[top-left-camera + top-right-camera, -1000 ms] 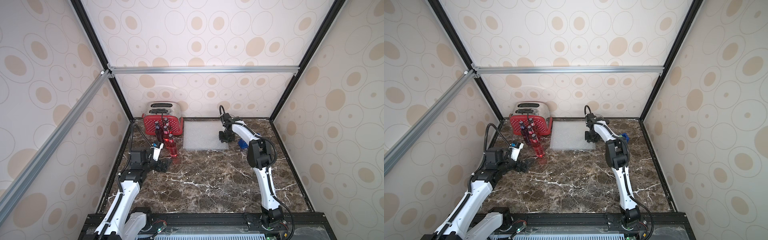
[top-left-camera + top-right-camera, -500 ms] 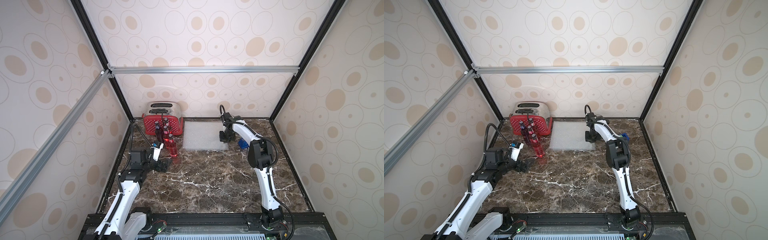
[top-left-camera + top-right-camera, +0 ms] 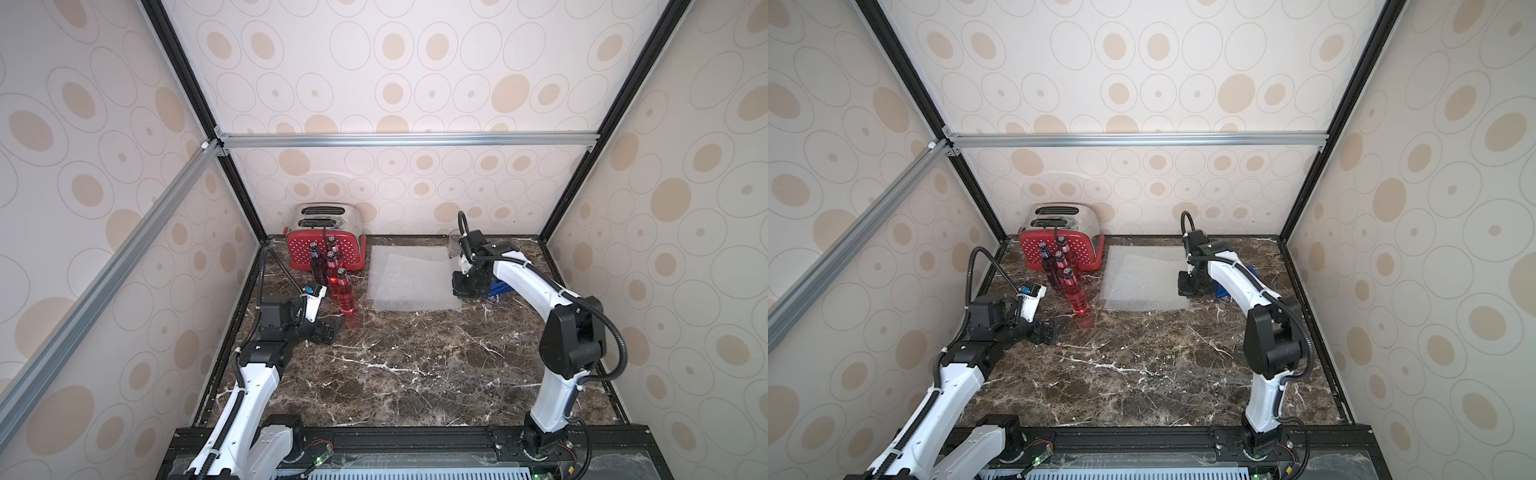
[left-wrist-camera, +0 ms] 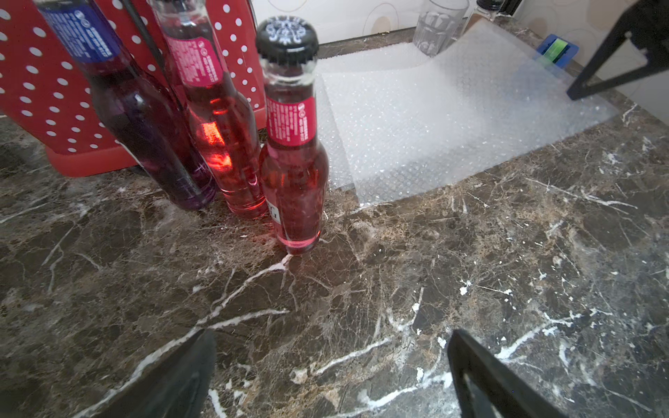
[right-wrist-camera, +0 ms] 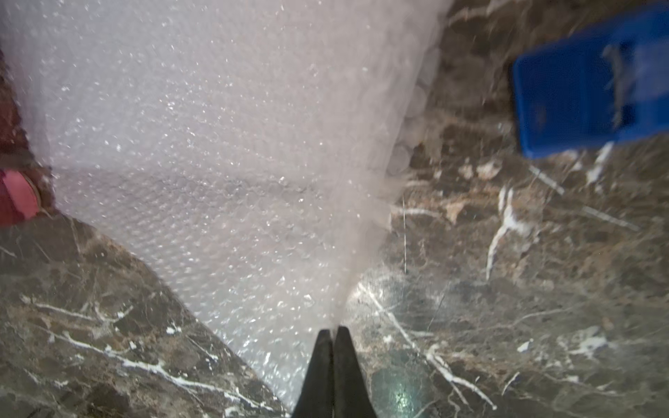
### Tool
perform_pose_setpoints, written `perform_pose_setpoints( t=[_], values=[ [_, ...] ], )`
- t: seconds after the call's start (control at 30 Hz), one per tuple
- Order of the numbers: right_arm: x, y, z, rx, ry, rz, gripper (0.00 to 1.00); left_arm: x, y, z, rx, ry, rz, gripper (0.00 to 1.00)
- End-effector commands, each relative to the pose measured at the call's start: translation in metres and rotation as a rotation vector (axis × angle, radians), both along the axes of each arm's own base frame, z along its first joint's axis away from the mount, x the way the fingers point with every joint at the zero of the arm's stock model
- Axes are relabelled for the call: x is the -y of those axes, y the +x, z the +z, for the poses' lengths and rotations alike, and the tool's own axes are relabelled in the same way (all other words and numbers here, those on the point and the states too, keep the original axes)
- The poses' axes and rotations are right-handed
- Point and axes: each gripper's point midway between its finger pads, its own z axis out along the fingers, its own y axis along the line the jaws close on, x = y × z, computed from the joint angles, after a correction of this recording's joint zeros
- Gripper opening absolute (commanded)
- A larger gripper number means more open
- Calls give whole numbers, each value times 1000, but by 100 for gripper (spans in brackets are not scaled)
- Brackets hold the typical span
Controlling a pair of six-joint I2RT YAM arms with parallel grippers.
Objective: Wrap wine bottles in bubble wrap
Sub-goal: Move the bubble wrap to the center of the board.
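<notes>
On a dark marble counter (image 3: 415, 374), the right pincer (image 5: 333, 331) is clamped on an edge of the bubble wrap (image 3: 409, 282), which lies centre frame in both top views. The left pincer (image 4: 329, 336) gapes wide near four upright wine bottles (image 3: 332, 274) just beyond it.

Wine bottles (image 3: 331, 270) L of bubble wrap (image 3: 409, 282), before toaster (image 3: 299, 249); tape dispenser (image 3: 496, 289) R of wrap; glass (image 3: 454, 245) behind.

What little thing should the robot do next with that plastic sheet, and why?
Probably the right gripper should drag the bubble wrap toward the middle of the table: its jaws are pinched shut on the sheet's lifted edge, and the left gripper stands open near the wine bottles.
</notes>
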Motion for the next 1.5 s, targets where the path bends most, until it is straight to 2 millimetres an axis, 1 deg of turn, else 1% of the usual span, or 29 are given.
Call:
perform_pose_setpoints(
  t=[0.0,0.1,0.2,0.3,0.37,0.4,0.47,0.53,0.63,0.7,0.77,0.83,0.9,1.0,1.03,1.07,1.13,1.17,1.27,1.37,1.47],
  values=[
    [8,-30,-5,-34,-4,-9,0,5,-1,6,18,0,-30,99],
    [18,-61,-14,-72,-14,-7,0,5,-1,6,16,-5,-31,99],
    [30,-97,-30,-124,-26,-12,0,4,-1,5,15,2,-28,99],
    [37,-133,-45,-192,-18,-6,0,4,-1,4,10,8,-29,99],
    [38,-153,-52,-226,-10,6,0,4,-1,3,6,8,-29,99],
    [37,-162,-56,-242,-11,18,0,4,-1,2,2,7,-31,99],
    [36,-173,-61,-264,-8,28,0,5,-1,2,0,4,-33,99],
    [33,-174,-61,-258,-25,48,3,5,-1,2,-2,3,-32,99],
    [40,-169,-53,-252,-81,36,22,5,0,2,-3,2,-31,99],
    [49,-161,-39,-215,-140,27,35,4,0,3,-2,1,-29,100],
    [48,-150,-24,-163,-143,27,44,4,0,4,-1,1,-27,99],
    [41,-134,-16,-119,-120,27,49,3,0,3,0,2,-26,99],
    [28,-115,-13,-88,-82,18,51,3,0,3,1,1,-25,99],
    [-3,-81,-17,-41,-10,25,54,3,0,4,5,2,-23,99],
    [-17,-69,-19,-27,15,33,56,2,0,4,6,3,-22,99],
    [-32,-57,-22,-15,42,45,60,2,-1,4,8,3,-21,99],
    [-60,-39,-31,1,78,67,66,2,-1,6,13,3,-21,99],
    [-76,-29,-36,9,102,79,67,2,0,6,14,2,-21,99],
    [-119,-13,-53,2,182,115,70,2,0,9,23,1,-20,99],
    [-149,-7,-68,-7,221,148,70,2,-1,9,24,1,-18,99],
    [-175,-9,-82,-30,258,189,70,3,-1,10,25,-4,-21,99]
  ],
)
